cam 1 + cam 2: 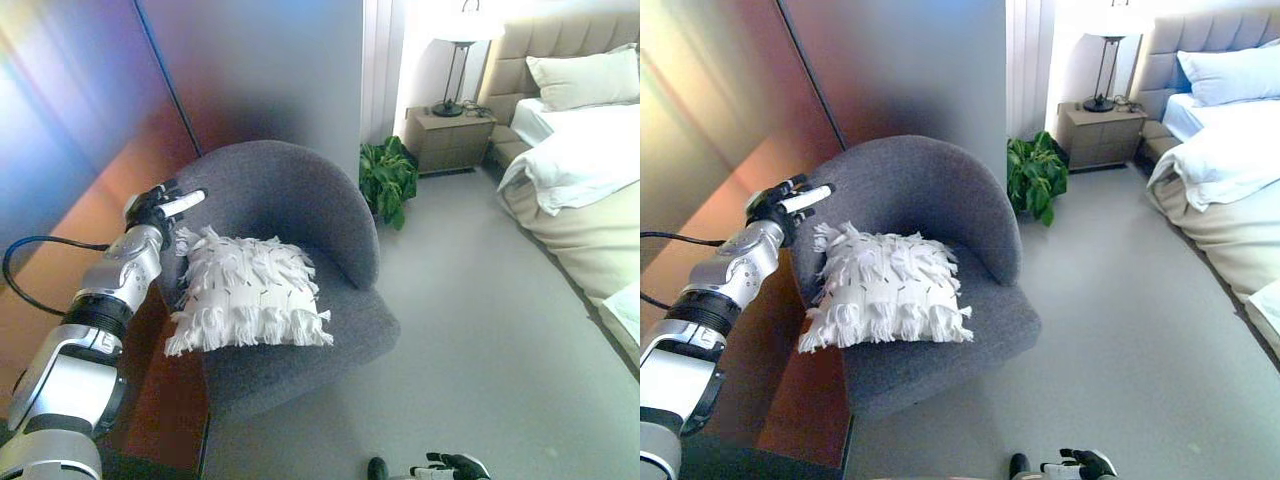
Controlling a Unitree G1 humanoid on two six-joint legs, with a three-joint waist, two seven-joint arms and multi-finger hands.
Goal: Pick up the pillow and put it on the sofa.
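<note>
A white fringed pillow (248, 290) lies on the seat of a grey round-backed armchair (300, 200), leaning toward the chair's left side. My left hand (160, 205) is raised by the chair's left rim, just above and left of the pillow's top corner, with its fingers straight and holding nothing. It also shows in the right eye view (787, 202). My right hand (450, 467) shows low at the bottom edge, away from the chair, fingers spread open.
A wooden wall panel (90, 120) stands behind and left of the chair. A green potted plant (388, 180) sits right of the chair. A nightstand (447, 138) with a lamp and a bed (580, 170) are at the back right. Grey carpet (480, 330) spreads to the right.
</note>
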